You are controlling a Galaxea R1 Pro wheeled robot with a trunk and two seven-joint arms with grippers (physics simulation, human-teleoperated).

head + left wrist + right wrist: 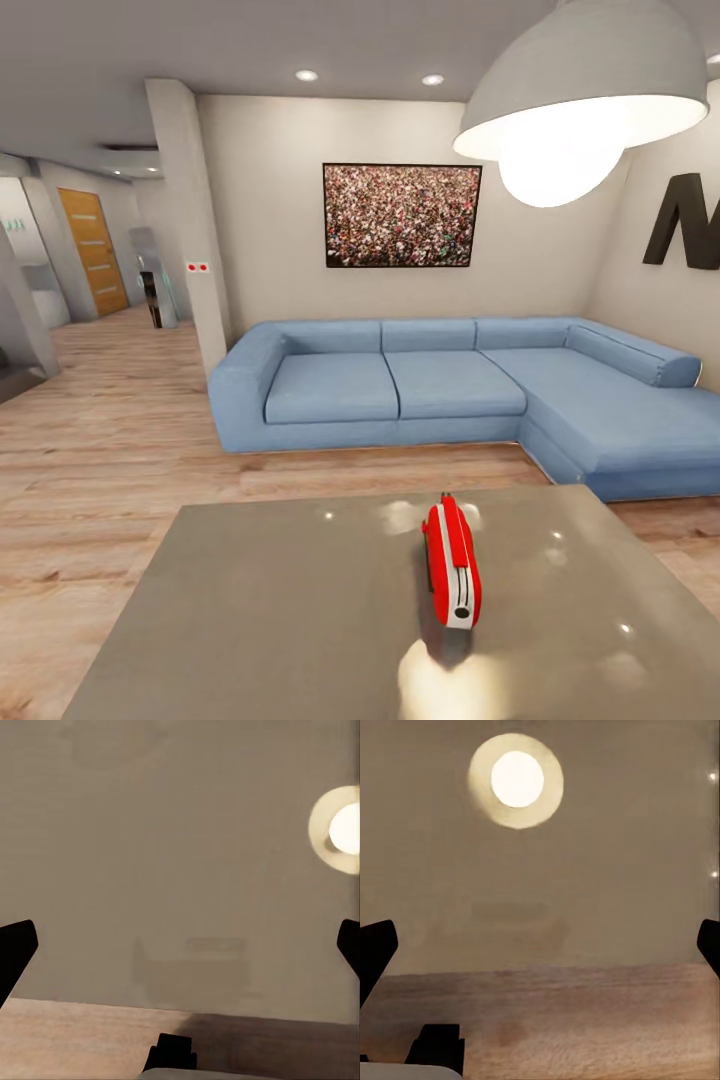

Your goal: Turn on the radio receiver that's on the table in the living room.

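Although the robot had reached the desk point(250, 620), the radio receiver point(452, 563) lay untouched; left hand point(180, 945) and right hand point(540, 945) were spread apart over its top.

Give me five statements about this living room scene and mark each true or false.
1. The radio receiver sits on the table. True.
2. The radio receiver is blue. False: it is red with a white-silver band.
3. The sofa stands beyond the table, under a framed crowd photo. True.
4. A gripper is closed on the radio. False: nothing touches it.
5. The pendant lamp is unlit. False: it glows brightly.
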